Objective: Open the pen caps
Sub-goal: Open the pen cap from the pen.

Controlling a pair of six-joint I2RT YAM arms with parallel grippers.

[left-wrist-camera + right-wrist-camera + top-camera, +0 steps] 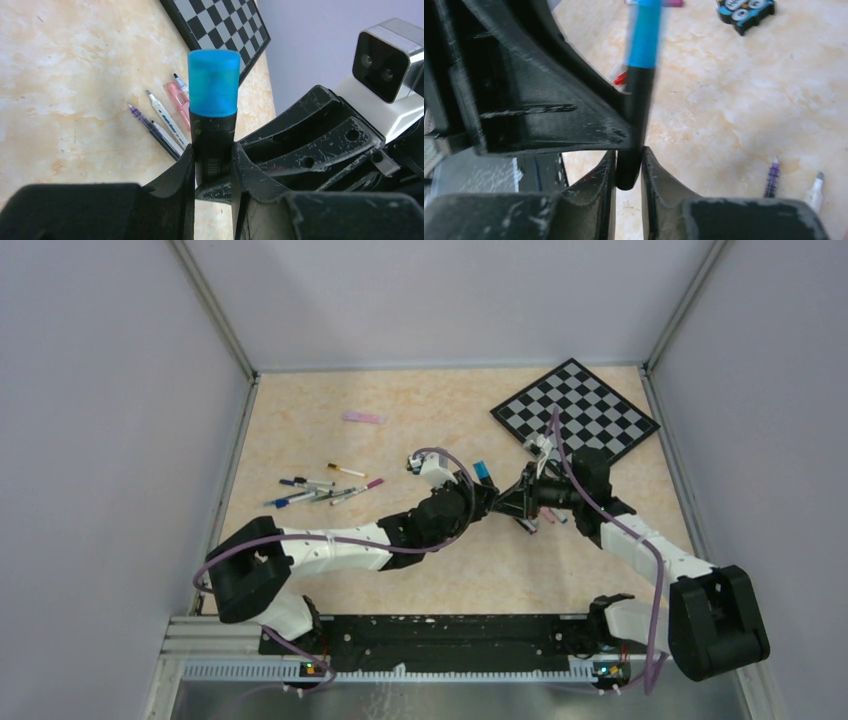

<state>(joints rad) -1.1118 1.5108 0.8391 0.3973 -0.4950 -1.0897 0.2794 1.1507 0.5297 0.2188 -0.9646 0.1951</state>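
A black marker (213, 145) with a blue cap (213, 82) is held roughly level between my two grippers. My left gripper (212, 157) is shut on the marker's body just below the cap. My right gripper (628, 165) is shut on the marker's bottom end (629, 175); the blue cap (644, 35) is blurred above it. In the top view both grippers meet at mid-table, left (483, 498) and right (508, 502), with the cap (482, 472) pointing to the back. The cap sits on the marker.
Several pens (315, 490) lie at the left and a pink one (362, 418) farther back. Loose pens (162, 120) lie under the grippers. A chessboard (575, 410) sits at the back right. A toy block (744, 10) and a red cap (620, 78) lie nearby.
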